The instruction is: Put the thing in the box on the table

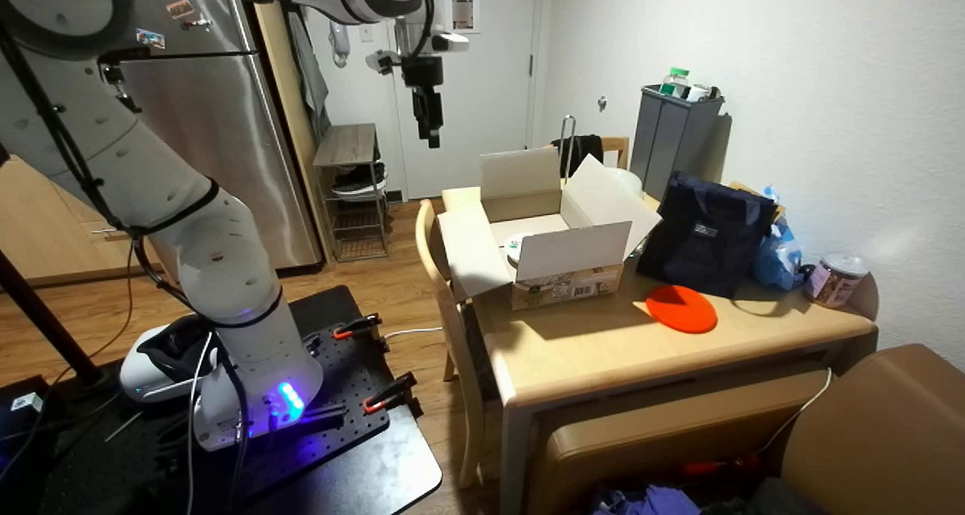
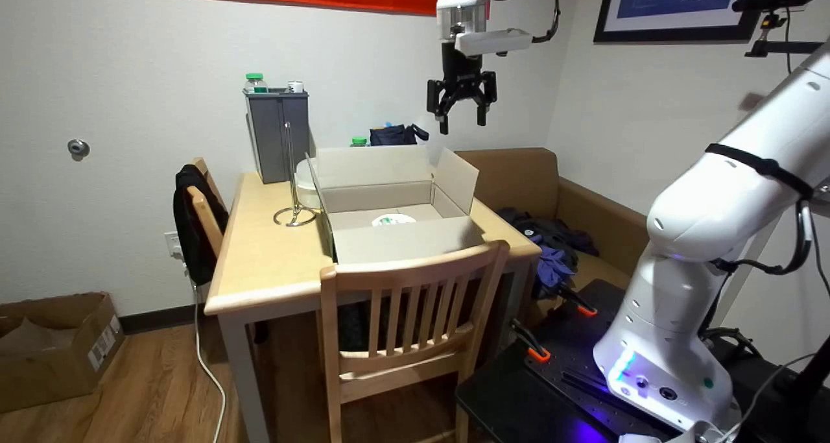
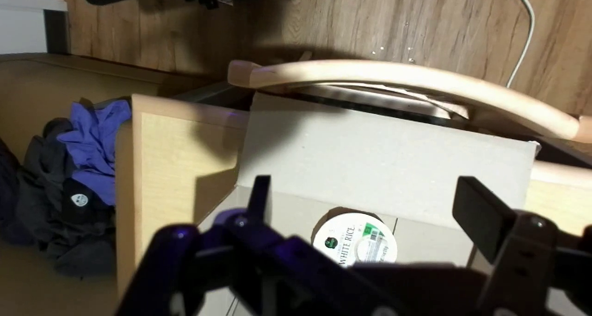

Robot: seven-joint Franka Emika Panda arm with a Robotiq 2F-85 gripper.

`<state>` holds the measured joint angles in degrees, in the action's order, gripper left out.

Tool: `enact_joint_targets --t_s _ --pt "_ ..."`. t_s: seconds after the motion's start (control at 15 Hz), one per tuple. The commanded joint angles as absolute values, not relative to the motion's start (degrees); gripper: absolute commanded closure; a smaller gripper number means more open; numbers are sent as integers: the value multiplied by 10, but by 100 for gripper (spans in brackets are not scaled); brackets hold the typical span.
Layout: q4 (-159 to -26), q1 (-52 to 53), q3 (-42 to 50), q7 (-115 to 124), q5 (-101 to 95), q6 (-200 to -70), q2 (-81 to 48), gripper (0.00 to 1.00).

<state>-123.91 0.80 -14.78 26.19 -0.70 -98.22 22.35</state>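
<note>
The white carton box (image 1: 574, 251) stands open on the light wooden table (image 1: 543, 357), its flaps spread outward. In an exterior view its near flap (image 2: 402, 242) faces the chair. A round white tub with a "WHITE RICE" lid (image 3: 351, 237) lies inside the box on its bottom. The tub's lid also shows in both exterior views (image 1: 515, 248) (image 2: 393, 220). My gripper (image 2: 463, 124) is open with nothing between its fingers, high above the box and apart from it. In the wrist view the gripper (image 3: 364, 186) frames the tub far below, and its linkage hides the tub's lower edge.
A wooden chair (image 2: 415, 268) stands close against the table by the box. A metal stand (image 2: 292, 196), a dark blue bag (image 1: 705, 232), a red disc (image 1: 681, 309) and a jar (image 1: 835, 280) are on the table. A brown sofa (image 1: 678, 417) borders the table.
</note>
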Motion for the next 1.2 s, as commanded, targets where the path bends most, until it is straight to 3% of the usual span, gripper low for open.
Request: enact_joint_targets --t_s 0.0,0.67,1.13 --pt "-1221 17 -125 250 7 -1025 157 0" --pt "-1220 24 -75 213 32 -1064 66 0" --pt "-1199 3 -12 92 212 -1085 -15 0"
